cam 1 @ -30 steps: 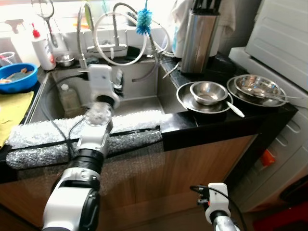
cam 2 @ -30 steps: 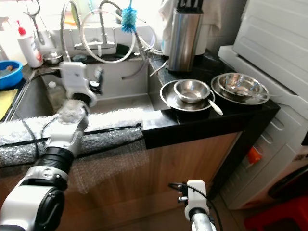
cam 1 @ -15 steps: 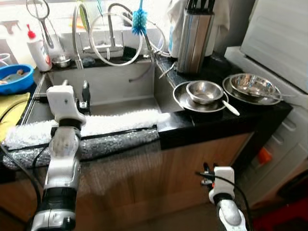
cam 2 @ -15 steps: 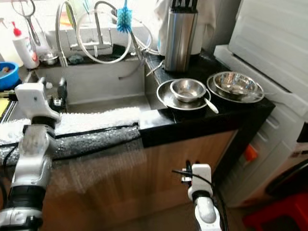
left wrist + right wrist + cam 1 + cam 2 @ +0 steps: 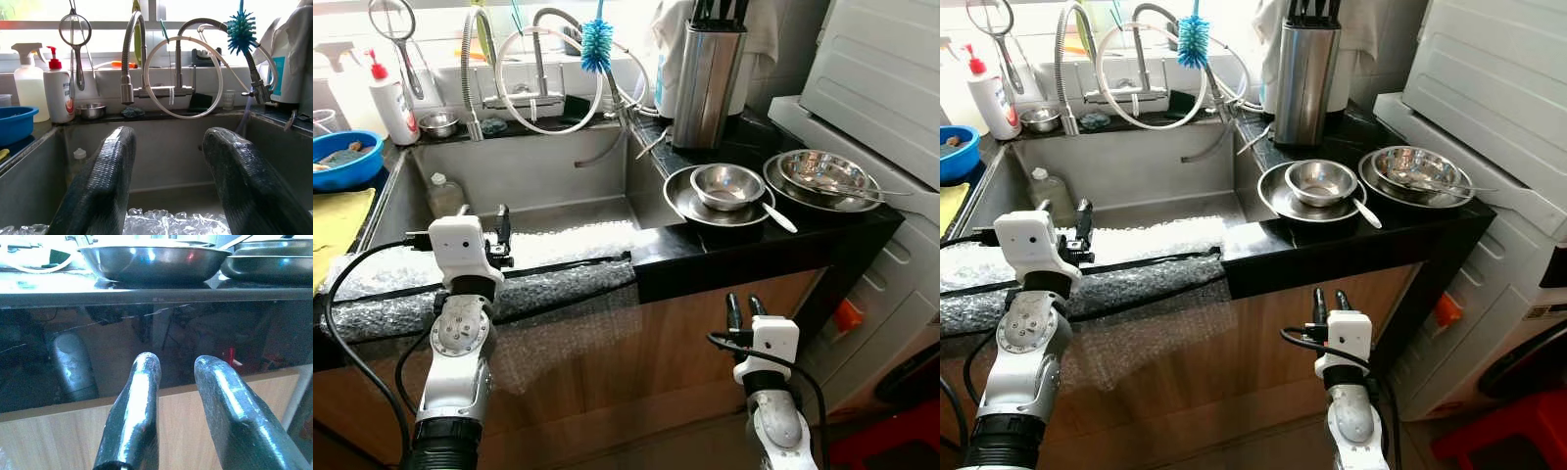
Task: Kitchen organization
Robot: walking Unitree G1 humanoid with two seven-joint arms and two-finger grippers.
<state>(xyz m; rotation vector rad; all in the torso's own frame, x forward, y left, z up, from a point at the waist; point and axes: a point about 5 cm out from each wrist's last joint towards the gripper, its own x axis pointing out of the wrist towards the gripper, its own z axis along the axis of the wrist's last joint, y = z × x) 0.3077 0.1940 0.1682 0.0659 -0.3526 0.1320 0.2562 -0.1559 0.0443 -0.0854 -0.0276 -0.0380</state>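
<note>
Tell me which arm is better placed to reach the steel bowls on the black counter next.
Probably the right. The right claw is below the counter edge, nearly under the plate with the small bowl. The left claw is open over the sink, further from the bowls.

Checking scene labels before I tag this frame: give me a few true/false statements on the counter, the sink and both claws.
1. The small steel bowl sits on a steel plate on the black counter. True.
2. The left claw is shut on the blue bowl. False: it is open and holds nothing, over the bubble wrap at the sink's front edge.
3. The right claw is below the counter, in front of the wooden cabinet. True.
4. The blue bottle brush lies in the sink. False: it stands up at the tap.
5. The knife block stands left of the sink. False: right.
</note>
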